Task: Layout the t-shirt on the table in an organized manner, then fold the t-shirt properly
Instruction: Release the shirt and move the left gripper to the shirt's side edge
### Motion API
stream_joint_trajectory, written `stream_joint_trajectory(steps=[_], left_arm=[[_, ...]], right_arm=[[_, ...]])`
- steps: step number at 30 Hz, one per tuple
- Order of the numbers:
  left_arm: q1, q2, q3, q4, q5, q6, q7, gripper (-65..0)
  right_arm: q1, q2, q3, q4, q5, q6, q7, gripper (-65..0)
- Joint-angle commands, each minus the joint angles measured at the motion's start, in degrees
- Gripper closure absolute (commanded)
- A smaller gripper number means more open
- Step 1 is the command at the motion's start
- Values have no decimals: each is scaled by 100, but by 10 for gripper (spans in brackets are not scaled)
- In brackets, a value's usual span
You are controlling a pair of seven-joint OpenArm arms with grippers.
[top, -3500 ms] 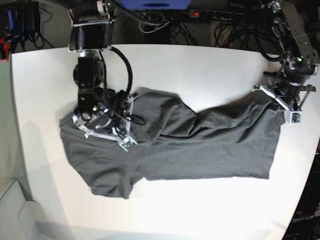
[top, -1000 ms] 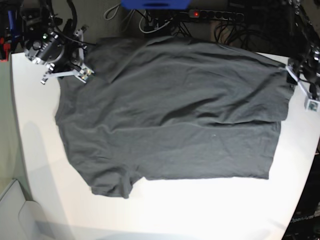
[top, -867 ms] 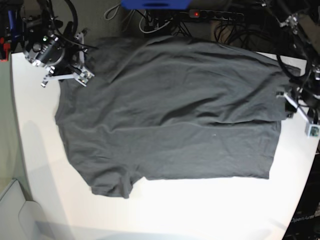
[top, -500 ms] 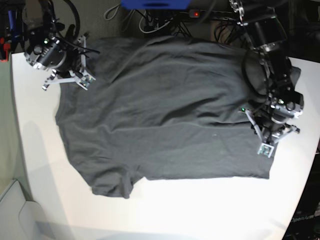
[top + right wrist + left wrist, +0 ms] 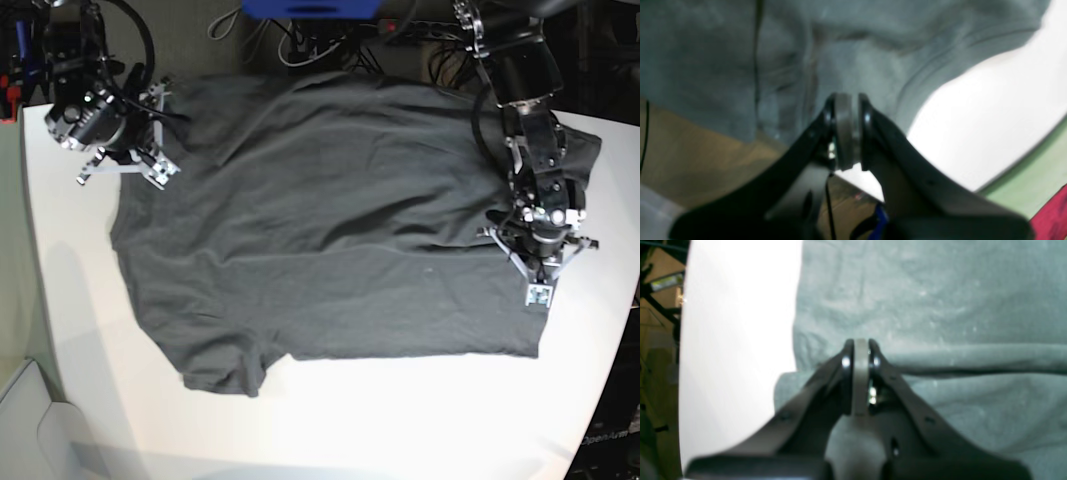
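The dark grey t-shirt (image 5: 340, 220) lies spread out over the white table (image 5: 400, 420), with its far edge reaching the table's back edge. My left gripper (image 5: 541, 250) is shut over the shirt's right side, near a long crease. In the left wrist view (image 5: 858, 346) its jaws are together, with no cloth seen between them, above the shirt (image 5: 940, 306). My right gripper (image 5: 112, 140) is shut at the shirt's far left corner. In the right wrist view (image 5: 846, 100) it sits by the shirt's hanging edge (image 5: 740, 50), with no cloth seen in it.
A power strip (image 5: 430, 28) and cables lie behind the table's far edge. A blue object (image 5: 310, 8) is at the top middle. Bare table (image 5: 740, 323) shows right of the left gripper, and a white strip runs along the front.
The shirt went from bunched to spread out. My left gripper left the shirt's far right edge and came inward and down over its right side. My right gripper moved up and over to the shirt's far left corner.
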Motion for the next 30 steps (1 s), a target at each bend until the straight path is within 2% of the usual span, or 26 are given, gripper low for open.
stream_joint_trajectory(steps=[1, 9, 10, 13, 16, 30], left_arm=[[-153, -52, -11, 63, 19, 59, -136, -2], [-733, -105, 7, -1203, 72, 68, -136, -2], [-821, -114, 16, -1308, 72, 121, -145, -2], [-979, -114, 25, -1590, 72, 569, -215, -2], [-1138, -175, 33, -2047, 80, 886, -690, -2], [-2474, -509, 605, -5396, 72, 1870, -2554, -2]], right_arm=[[47, 52, 27, 93, -1, -5, 62, -22], [56, -28, 19, 93, 8, -5, 79, -22], [56, -28, 19, 93, 8, -5, 88, -22], [56, -28, 19, 93, 8, -5, 97, -22], [56, -28, 19, 93, 8, -5, 97, -22], [205, 8, 10, 84, 8, -5, 71, -22]])
